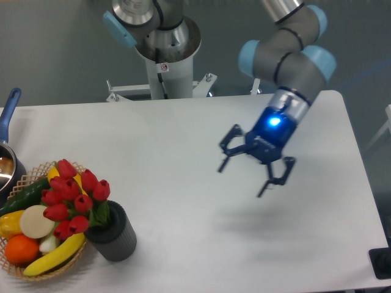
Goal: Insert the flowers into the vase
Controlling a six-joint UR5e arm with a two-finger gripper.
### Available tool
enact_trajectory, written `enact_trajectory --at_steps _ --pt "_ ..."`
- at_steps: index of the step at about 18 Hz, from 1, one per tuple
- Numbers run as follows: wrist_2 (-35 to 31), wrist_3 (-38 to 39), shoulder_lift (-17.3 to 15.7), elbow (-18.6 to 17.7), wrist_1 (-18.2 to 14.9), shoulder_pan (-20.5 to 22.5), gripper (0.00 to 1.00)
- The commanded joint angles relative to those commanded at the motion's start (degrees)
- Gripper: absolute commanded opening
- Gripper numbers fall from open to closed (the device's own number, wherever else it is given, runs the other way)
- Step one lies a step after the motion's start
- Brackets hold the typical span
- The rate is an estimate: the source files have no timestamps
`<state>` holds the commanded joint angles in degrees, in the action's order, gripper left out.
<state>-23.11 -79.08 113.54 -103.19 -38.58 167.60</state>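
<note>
A: Starting left of the vase (pixel 113 235), we have the pot (pixel 8 160) with its blue handle at the table (pixel 183 140) edge, and beside it the basket (pixel 27 179) of toy fruit.

B: The basket touches the vase, or nearly so. We can't tell for sure, because the flowers (pixel 72 198) lean over both.

A: Agreed. The stems go down into the vase mouth, so we judge the flowers are already in. The buds tilt toward the basket, away from upright, probably because the bunch is top-heavy and the vase is short.

B: Are they seated to the bottom?

A: We cannot tell; the rim hides the stem ends.

B: Then well to the right of the vase we find the hand (pixel 255 165). Its fingers are spread wide and nothing sits between them.

A: It hangs above the table, far from the flowers, with its shadow on the table below. We read that as a hand that has no more to carry, so the task looks done or almost done.

B: Our one worry is the lean: a nudge to the vase could tip the bunch into the basket.
</note>
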Motion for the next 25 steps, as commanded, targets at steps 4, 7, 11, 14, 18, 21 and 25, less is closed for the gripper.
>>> enact_trajectory --at_steps 4,7,11,14,18,21,25 --pt "-16.30 -3.17 -0.08 -0.79 0.00 0.53 1.00" --pt "-23.46 -5.81 -0.25 -1.40 -0.09 -0.08 1.00" --pt "-37.32 -6.26 -2.10 -0.79 -0.09 -0.78 1.00" --pt "-43.15 -9.75 -2.36 -0.09 -0.18 -2.36 1.00" --pt "-46.14 -15.13 -3.76 -0.52 -0.53 -2.81 1.00" --pt "-58.41 -14.61 -4.12 1.31 -2.28 -7.00 1.00" --pt "-64.60 -9.87 -3.77 1.50 -2.37 -9.49 1.00"
